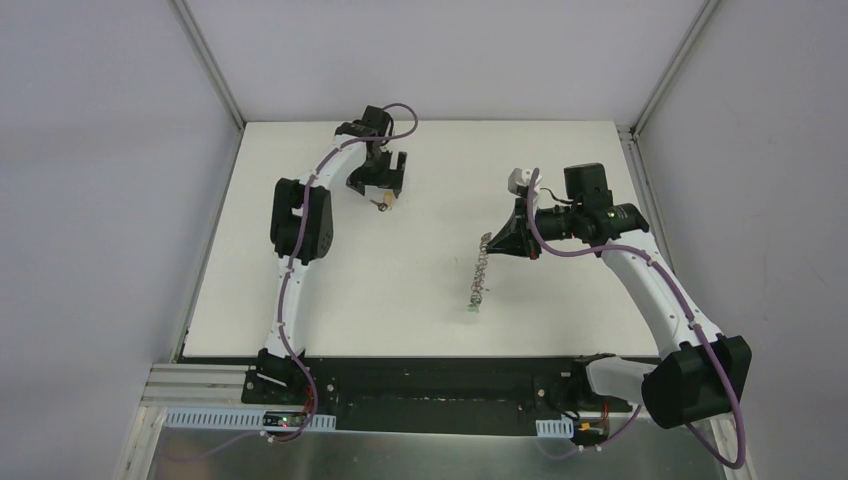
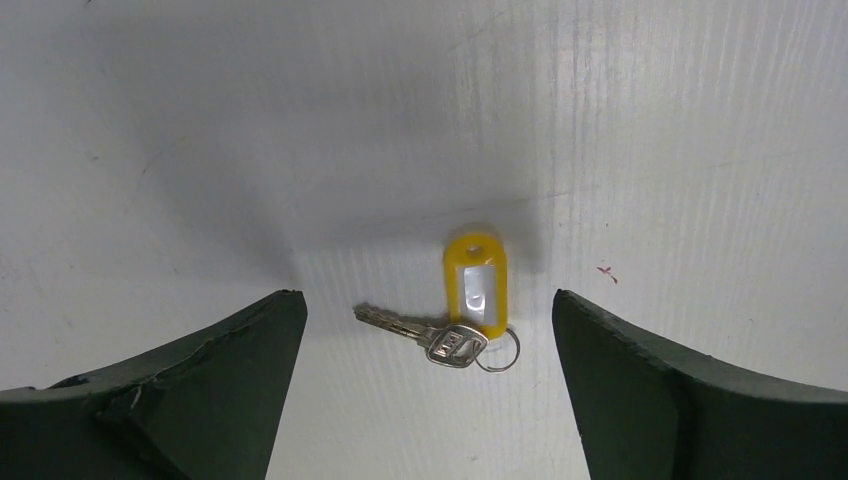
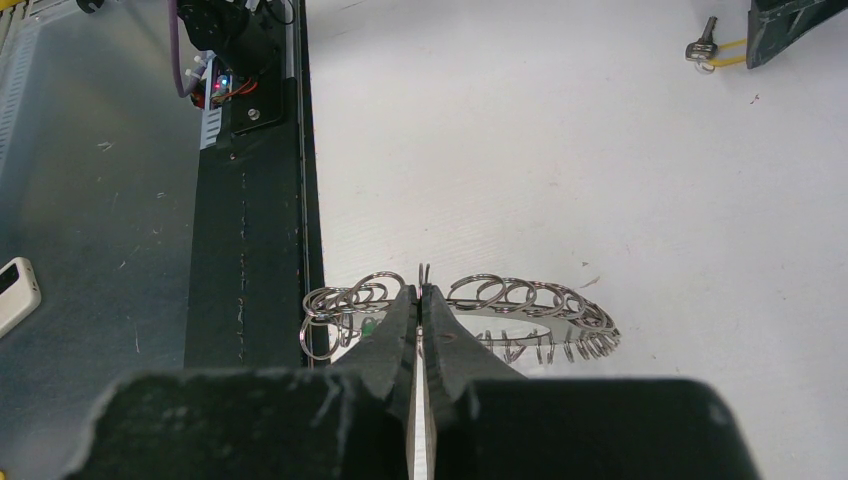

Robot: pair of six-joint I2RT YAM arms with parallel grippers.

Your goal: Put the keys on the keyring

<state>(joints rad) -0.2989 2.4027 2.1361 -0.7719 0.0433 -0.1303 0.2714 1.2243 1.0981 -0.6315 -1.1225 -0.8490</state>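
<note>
A silver key with a yellow tag and a small split ring lies flat on the white table. My left gripper hovers over it, open, with one finger on each side and nothing touching. In the top view the same key sits just below the left gripper. My right gripper is shut on the rim of the keyring, a dark flat ring fringed with silver wire loops. From above, the keyring shows edge-on beside the right gripper. A green key hangs at its near end.
A black base rail and a metal shelf run along the near edge. A small white object lies on the shelf. Enclosure posts stand at the table's back corners.
</note>
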